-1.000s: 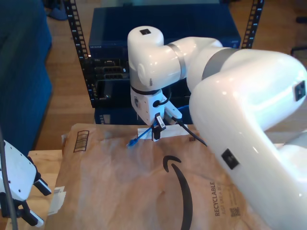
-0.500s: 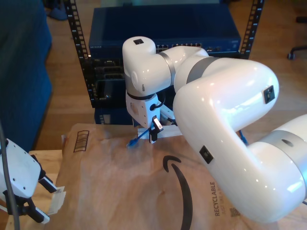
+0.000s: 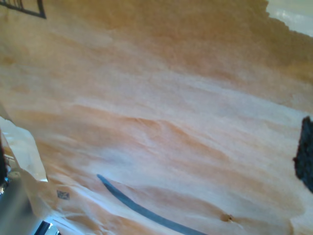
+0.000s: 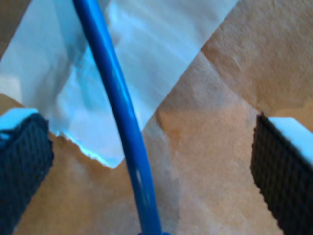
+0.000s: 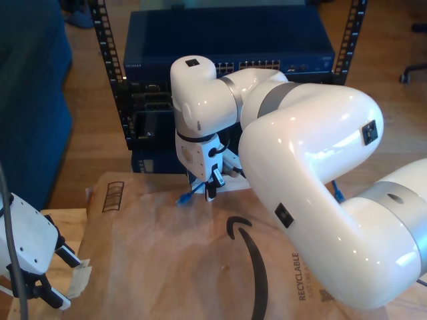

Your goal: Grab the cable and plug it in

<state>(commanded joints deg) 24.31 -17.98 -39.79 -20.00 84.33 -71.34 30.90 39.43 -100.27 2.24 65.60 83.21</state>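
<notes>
First wrist view: brown paper (image 3: 161, 122) lies crumpled under the camera, with a dark curved line printed on it. My first gripper's fingers are hard to make out here, so I cannot tell from this view how wide they stand.

Second wrist view: the cable (image 4: 122, 127) runs between my second gripper's (image 4: 151, 166) two black ribbed fingers (image 4: 22, 166), nearer one of them and touching neither. They stand wide apart and hold nothing; straddling the cable looks like preparation for a pinch. Under the cable lie a white sheet (image 4: 146, 44) and the paper.

Exterior view: my second gripper (image 5: 212, 189) hangs just above the cable (image 5: 189, 195), whose end rests on the paper (image 5: 173, 267) in front of the rack (image 5: 227, 47), probably the plug's destination. My first gripper (image 5: 57, 280) waits well away from the cable, at the paper's edge, fingers parted and empty.
</notes>
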